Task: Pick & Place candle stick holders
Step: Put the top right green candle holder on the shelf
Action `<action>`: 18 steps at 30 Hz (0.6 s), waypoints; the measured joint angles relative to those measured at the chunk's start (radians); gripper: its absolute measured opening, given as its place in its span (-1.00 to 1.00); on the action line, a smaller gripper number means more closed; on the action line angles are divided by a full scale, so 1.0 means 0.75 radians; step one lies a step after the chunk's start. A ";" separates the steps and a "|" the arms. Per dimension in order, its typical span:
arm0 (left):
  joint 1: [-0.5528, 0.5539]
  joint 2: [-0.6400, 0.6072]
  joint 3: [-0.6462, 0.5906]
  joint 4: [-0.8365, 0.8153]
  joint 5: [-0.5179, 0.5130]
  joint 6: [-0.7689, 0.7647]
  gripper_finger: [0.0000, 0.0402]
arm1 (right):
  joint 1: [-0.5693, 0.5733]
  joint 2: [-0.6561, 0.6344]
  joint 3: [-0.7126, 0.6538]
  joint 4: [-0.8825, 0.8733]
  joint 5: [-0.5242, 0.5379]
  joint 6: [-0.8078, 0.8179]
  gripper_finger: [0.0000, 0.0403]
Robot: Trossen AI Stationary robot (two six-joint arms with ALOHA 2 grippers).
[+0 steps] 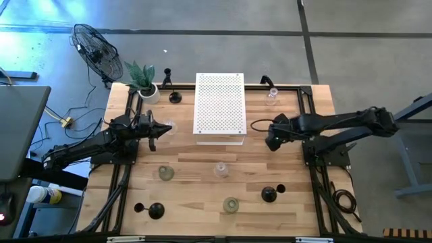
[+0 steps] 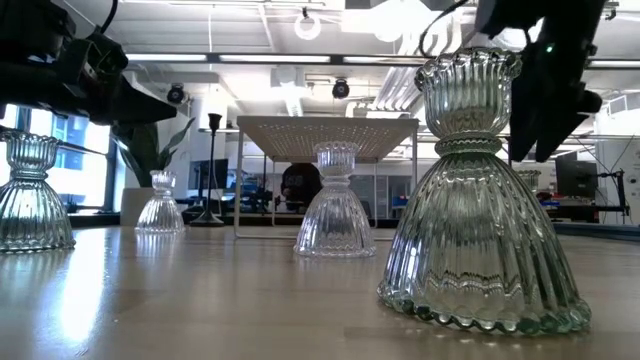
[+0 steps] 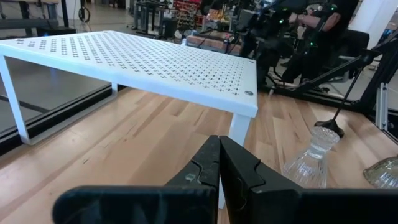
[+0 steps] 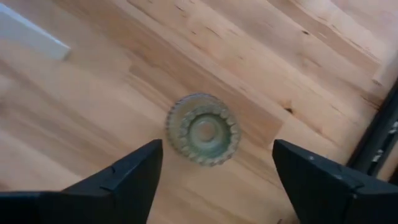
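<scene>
left gripper [image 1: 155, 128]: fingers pressed together, holding nothing, hovering just beside the white perforated box [image 1: 219, 108]; a clear glass holder [image 3: 309, 160] sitting just ahead of its tips.
right gripper [image 4: 214, 177]: jaws spread wide, empty, looking straight down.
target: greenish glass holder [image 4: 203, 129] standing upright directly below, between the fingers, axis vertical.
nearer arm: right.
room: bare wood all round, table frame rail [image 4: 379, 140] off to one side.

White perforated box [image 1: 219, 108] at table [image 1: 202, 202] centre-back, candle stick holders [image 1: 166, 173] scattered around it.
</scene>
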 joint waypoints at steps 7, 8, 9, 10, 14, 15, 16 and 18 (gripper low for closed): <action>0.000 0.000 0.000 -0.001 0.001 0.000 -1.00 | -0.075 0.052 0.000 0.055 -0.041 -0.073 0.53; 0.000 0.000 0.000 -0.001 0.001 0.000 -1.00 | -0.080 0.056 0.000 0.071 -0.053 -0.077 0.53; 0.000 0.000 0.000 -0.001 0.001 0.000 -1.00 | -0.084 0.057 -0.002 0.087 -0.063 -0.082 0.53; 0.000 0.000 0.000 -0.001 0.001 0.000 -1.00 | -0.088 0.058 -0.009 0.104 -0.064 -0.087 0.53; 0.000 0.000 0.000 -0.001 0.002 0.000 -1.00 | -0.109 0.057 -0.066 0.097 -0.070 -0.068 0.52; 0.000 0.000 0.000 -0.001 0.002 0.000 -1.00 | -0.115 0.057 -0.083 0.108 -0.076 -0.064 0.51; 0.000 0.000 0.000 -0.001 0.002 0.000 -1.00 | -0.118 0.057 -0.100 0.132 -0.084 -0.064 0.50; 0.000 0.000 0.000 -0.001 0.002 0.000 -1.00 | -0.124 0.057 -0.129 0.193 -0.107 -0.065 0.48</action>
